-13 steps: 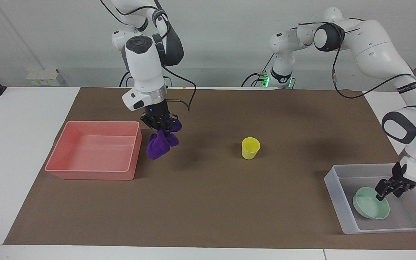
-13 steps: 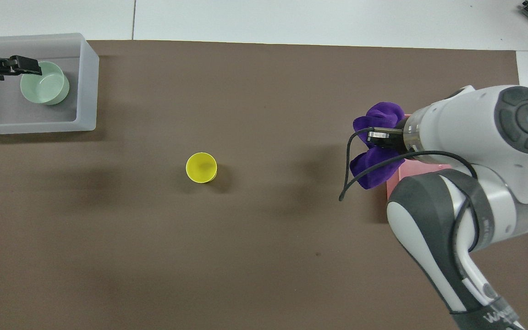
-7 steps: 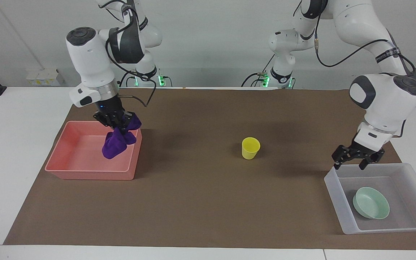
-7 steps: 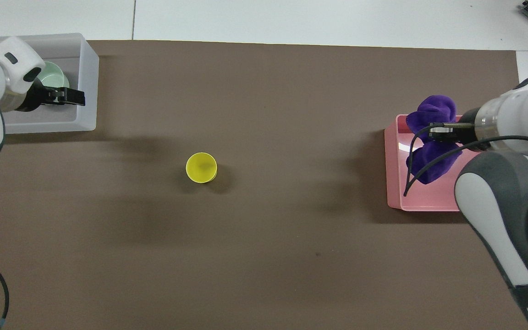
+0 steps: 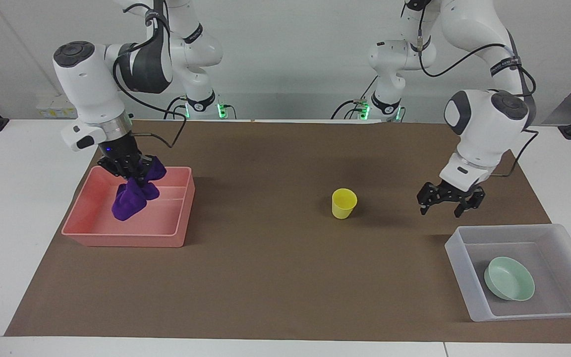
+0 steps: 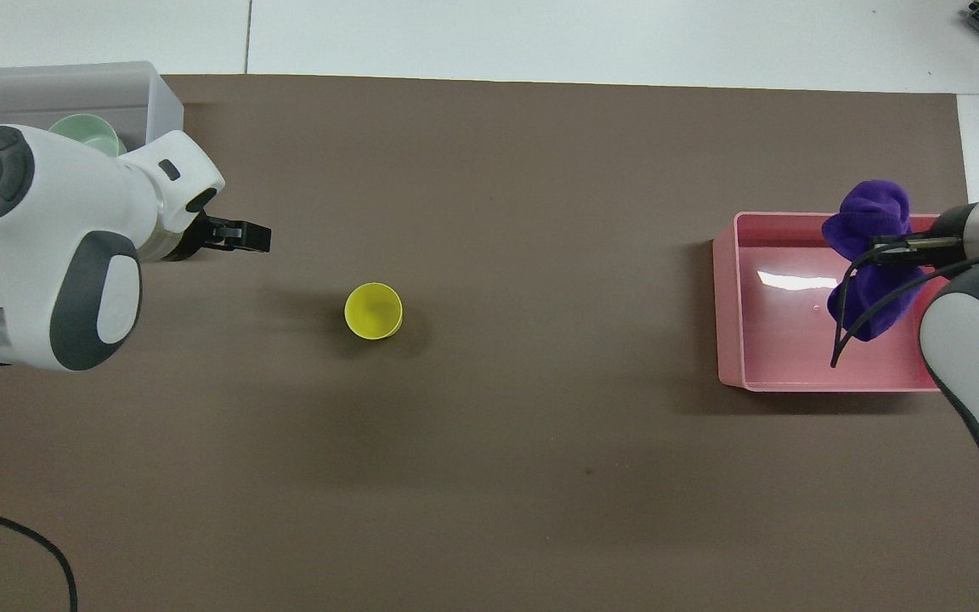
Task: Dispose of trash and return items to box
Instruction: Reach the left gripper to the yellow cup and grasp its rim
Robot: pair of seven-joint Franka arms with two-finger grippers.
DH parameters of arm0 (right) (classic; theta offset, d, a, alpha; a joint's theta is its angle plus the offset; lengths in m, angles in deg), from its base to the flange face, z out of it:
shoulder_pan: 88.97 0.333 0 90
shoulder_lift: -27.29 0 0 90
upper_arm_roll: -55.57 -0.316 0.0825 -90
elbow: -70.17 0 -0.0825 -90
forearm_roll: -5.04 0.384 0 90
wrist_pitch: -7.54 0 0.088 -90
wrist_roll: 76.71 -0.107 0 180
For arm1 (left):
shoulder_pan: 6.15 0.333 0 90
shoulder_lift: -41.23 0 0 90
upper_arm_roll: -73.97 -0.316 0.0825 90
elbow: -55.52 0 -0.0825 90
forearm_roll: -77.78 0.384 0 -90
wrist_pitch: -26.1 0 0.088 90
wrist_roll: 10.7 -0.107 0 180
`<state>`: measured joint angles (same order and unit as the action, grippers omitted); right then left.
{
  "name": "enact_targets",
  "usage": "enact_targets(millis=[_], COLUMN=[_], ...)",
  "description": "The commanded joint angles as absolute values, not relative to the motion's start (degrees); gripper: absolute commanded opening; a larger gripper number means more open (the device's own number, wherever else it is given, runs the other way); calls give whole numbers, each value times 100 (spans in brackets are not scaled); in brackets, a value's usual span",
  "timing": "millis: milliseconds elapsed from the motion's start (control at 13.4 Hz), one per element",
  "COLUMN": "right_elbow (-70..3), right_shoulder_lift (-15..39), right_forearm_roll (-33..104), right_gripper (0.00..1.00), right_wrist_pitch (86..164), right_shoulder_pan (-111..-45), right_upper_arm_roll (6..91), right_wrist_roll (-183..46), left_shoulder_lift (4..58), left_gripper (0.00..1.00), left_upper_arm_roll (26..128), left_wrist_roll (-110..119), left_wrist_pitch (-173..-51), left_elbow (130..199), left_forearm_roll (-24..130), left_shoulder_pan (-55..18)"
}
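Note:
My right gripper [image 5: 129,168] is shut on the purple rag [image 5: 130,200], which hangs over the inside of the pink bin [image 5: 179,218]. The rag [image 6: 868,255] and the pink bin [image 6: 732,323] also show in the overhead view. The yellow cup [image 5: 344,203] stands upright on the brown mat; it also shows in the overhead view [image 6: 373,311]. The mint-green bowl [image 5: 508,278] lies in the translucent box [image 5: 459,275]. My left gripper [image 5: 445,204] is open and empty, up in the air over the mat between the cup and the box. In the overhead view the left gripper [image 6: 239,236] points toward the cup.
In the overhead view the left arm covers most of the box [image 6: 158,98] and part of the bowl [image 6: 86,133]. A brown mat [image 5: 275,277] covers the table between the two bins. A black cable [image 6: 22,535] hangs in the air from the left arm.
My right gripper has carried the rag from beside the pink bin to over its inside. My left gripper has let go of the bowl, risen out of the box and moved toward the cup.

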<state>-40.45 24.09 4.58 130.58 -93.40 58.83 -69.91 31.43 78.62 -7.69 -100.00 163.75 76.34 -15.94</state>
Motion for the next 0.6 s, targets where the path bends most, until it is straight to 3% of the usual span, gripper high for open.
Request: enact_targets(millis=[0,224,522], right_elbow=[-4434,-4838,-5252], right_shoulder_lift=[2220,2026,1930], right_forearm_roll=[452,452,452], right_gripper=[0,0,0], right_wrist_pitch=[13672,14104,14553], right_shoulder_pan=[-9591,-9775,-9785], right_upper_arm_roll=[5803,5803,5803], right_wrist_roll=[-6792,-6678,-6660], left_shoulder_lift=[3446,3543,3456], left_gripper=[100,100,100], left_upper_arm_roll=[7757,7766,7766], left_wrist_roll=[-570,-139,11], left_wrist_pitch=[-10318,-11213,-11426], left_elbow=[16907,17460,17663], left_forearm_roll=[7637,7637,7637], left_shoulder_pan=[-2012,-2311,-2505])
